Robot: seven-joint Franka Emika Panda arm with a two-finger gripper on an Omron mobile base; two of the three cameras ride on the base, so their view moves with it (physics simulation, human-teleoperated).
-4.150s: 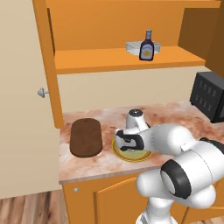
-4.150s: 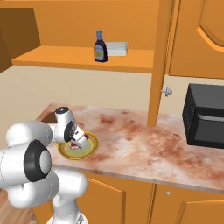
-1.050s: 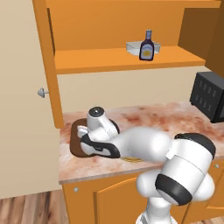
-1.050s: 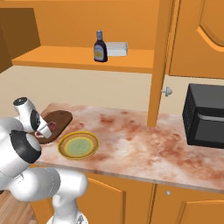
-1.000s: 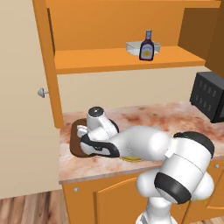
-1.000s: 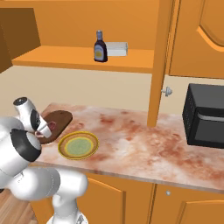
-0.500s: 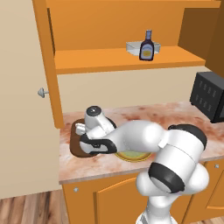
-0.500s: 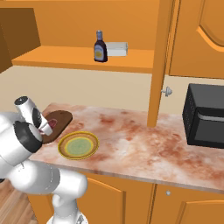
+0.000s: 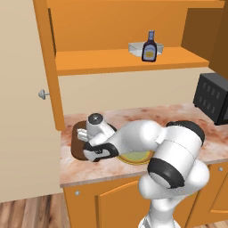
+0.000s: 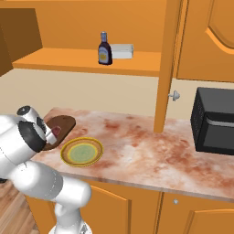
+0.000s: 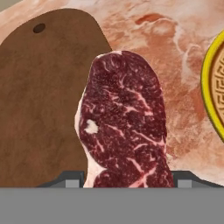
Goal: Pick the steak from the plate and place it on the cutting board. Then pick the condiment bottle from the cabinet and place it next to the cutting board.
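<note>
Half done at most, judging by how things lie. Steak (image 11: 124, 120) off the plate (image 10: 82, 152), gripped between the fingers of the end effector (image 11: 127, 179), jaws part-open around the meat, fingertips barely visible at the bottom of the hand view. Hanging over the right edge of the board (image 11: 41, 96), partly above the wood and partly above the marbled bench (image 11: 170, 57); whether already touching the board cannot be told. Plate empty, pale green centre bare, just beside the board on the bench. In the right base view, a sliver of red meat showing at the end effector above the board (image 10: 59, 125).

Left to do: setting the steak down and letting go, then the whole second half. Bottle (image 9: 149, 46) upright on the cabinet shelf (image 9: 111, 60), just in front of a clear tray (image 9: 136, 46), untouched. Cabinet door (image 9: 22, 98) swung open, so reach to the shelf looks unobstructed. Spot beside the board for the bottle likely free on the plate-free side.
</note>
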